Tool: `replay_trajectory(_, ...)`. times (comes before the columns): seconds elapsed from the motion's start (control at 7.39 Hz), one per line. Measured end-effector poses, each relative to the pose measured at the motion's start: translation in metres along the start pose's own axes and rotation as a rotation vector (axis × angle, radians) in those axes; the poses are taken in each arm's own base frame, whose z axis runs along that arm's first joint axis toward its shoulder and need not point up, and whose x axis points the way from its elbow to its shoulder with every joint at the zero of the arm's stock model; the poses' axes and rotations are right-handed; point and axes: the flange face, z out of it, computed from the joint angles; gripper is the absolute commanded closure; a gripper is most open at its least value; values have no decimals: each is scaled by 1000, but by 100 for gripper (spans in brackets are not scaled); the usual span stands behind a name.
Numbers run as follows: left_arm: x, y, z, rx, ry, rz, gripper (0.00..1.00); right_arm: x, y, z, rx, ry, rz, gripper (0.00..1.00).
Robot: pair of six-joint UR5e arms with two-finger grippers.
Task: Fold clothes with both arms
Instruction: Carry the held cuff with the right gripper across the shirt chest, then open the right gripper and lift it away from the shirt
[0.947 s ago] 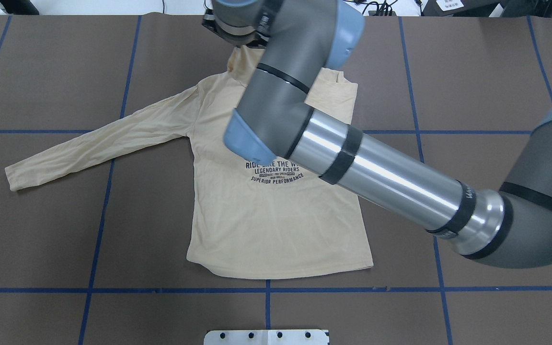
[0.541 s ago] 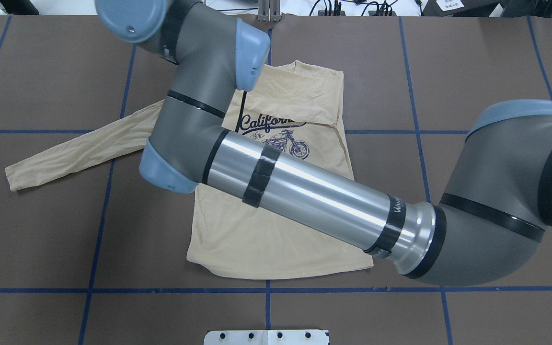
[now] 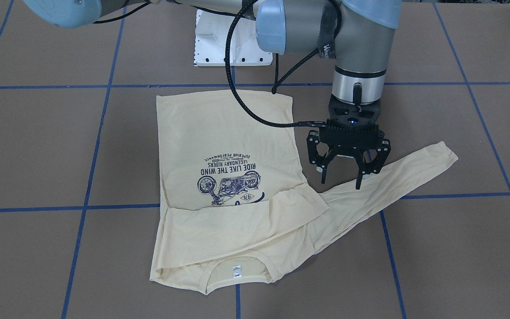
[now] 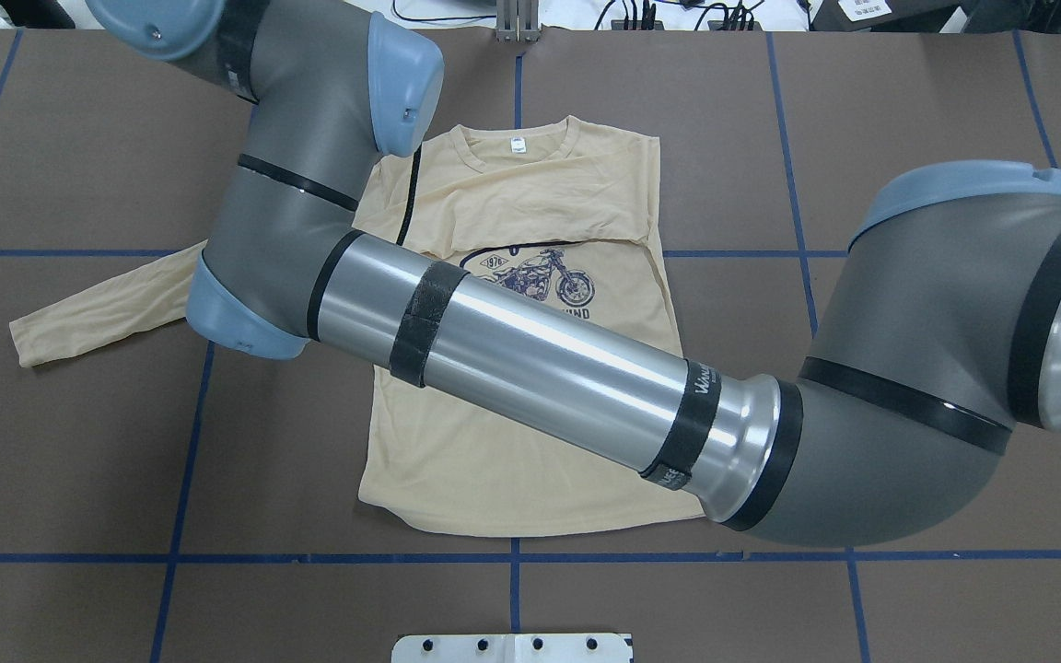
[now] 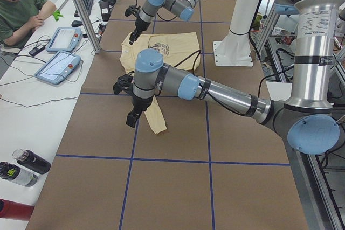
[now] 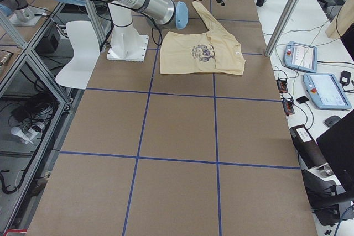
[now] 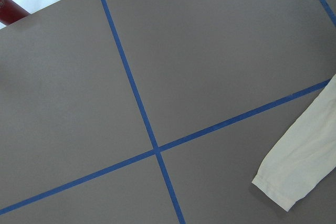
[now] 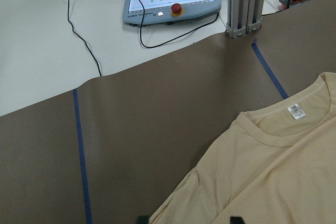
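Brown paper crossed by blue tape lines is spread over the counter (image 3: 38, 141). At its middle the T-shirt (image 3: 219, 133) is laid flat, print up. Seen from the front-facing camera, the hem is placed at 12 o'clock and the neck label (image 3: 236, 271) at 6. A folded part (image 3: 237, 221) is laid across the chest, covering the print's top, and the outstretched sleeve (image 3: 396, 177) is run toward 2 o'clock. Over that sleeve, near the shoulder, the right arm's fingers (image 3: 359, 179) are spread apart with nothing gripped; contact with the cloth cannot be told. Near the cuff, the left arm's fingers (image 5: 131, 118) are seen only from the side, so their state cannot be told. A person (image 5: 21, 9) is seated beside two tablets (image 5: 58, 65).
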Motion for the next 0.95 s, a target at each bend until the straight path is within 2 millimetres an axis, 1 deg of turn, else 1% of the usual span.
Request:
replay_trajectory(0.14, 3, -2, -2, 9, 9, 8, 0, 10, -26, 1, -67, 19, 20, 0)
replay_trajectory(0.27, 8, -4, -5, 30, 24, 28, 0, 31, -49, 5, -123, 48, 25, 0)
replay_trajectory(0.41, 18, -3, -3, 58, 40, 72, 0, 69, -64, 9, -160, 79, 0, 0)
replay_trajectory(0.54, 33, 1, 11, 59, 64, 119, 0, 116, -73, 15, -191, 108, -40, 0)
replay_trajectory(0.68, 51, 8, 31, 38, 92, 163, 0, 172, -83, 20, -221, 124, -83, 0)
replay_trajectory(0.81, 66, 17, 51, 9, 116, 196, 0, 236, -94, 22, -245, 124, -132, 0)
replay_trajectory(0.95, 75, 27, 70, -15, 131, 211, 0, 311, -111, 18, -263, 117, -198, 0)
